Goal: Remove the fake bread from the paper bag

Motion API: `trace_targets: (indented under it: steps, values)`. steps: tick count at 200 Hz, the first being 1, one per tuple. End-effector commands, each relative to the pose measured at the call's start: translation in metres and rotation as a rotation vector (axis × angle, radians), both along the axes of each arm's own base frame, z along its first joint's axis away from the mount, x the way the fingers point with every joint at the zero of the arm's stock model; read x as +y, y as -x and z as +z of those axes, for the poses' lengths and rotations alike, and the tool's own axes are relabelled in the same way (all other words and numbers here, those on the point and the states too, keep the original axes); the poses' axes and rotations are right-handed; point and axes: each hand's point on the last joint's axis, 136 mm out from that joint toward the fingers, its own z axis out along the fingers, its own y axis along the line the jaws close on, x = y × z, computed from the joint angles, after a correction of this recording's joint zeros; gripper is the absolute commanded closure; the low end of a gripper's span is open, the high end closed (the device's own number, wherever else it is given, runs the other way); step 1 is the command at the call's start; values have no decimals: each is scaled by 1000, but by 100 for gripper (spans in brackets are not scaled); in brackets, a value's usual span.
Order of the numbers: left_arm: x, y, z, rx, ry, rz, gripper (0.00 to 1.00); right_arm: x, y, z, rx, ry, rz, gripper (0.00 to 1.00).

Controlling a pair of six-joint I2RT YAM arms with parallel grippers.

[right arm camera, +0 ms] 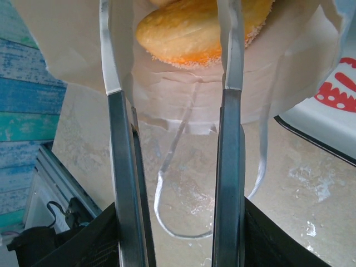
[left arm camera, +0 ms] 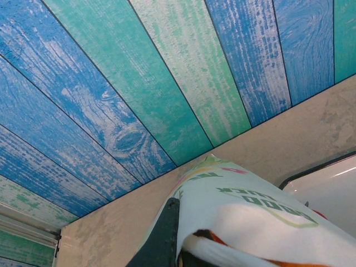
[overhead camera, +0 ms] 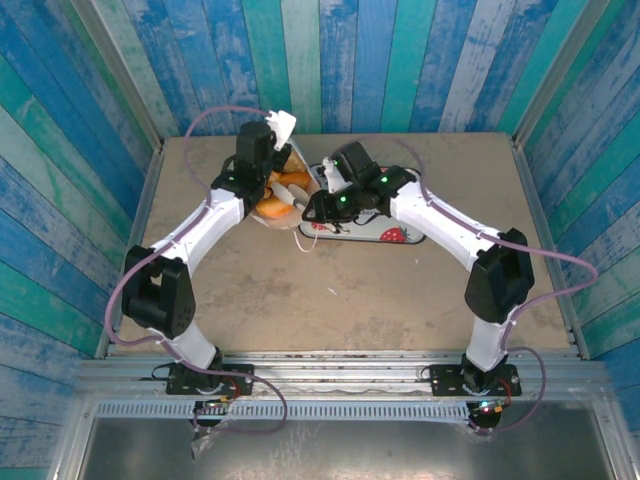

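The white paper bag stands upright at the back of the table, mouth open upward. My left gripper is shut on the rim of the bag's mouth, and its dark finger presses against the printed paper. Golden-orange fake bread shows inside the bag. My right gripper is open at the bag's mouth. Its two long fingers reach inside on either side of a glossy roll, apart from it. A white cord handle loops on the table below.
A white strawberry-patterned tray with a dark rim lies just right of the bag, its corner close to my right fingers. Blue-green plank walls close in the table at the back and sides.
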Motion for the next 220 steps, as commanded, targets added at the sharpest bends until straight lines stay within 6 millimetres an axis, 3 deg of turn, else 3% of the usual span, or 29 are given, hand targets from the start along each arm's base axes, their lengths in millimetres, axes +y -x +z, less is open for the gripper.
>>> trace_targets:
  steps: [1,80,220]
  values:
    - [-1,-6,9,-55,10,14,100,11,-12,12,4,-70,-11,51]
    - [-3,-6,8,-53,4,9,100,28,-23,13,13,-127,-5,50]
    - [-7,-5,1,-39,-2,-7,100,39,-41,3,25,-124,-29,46]
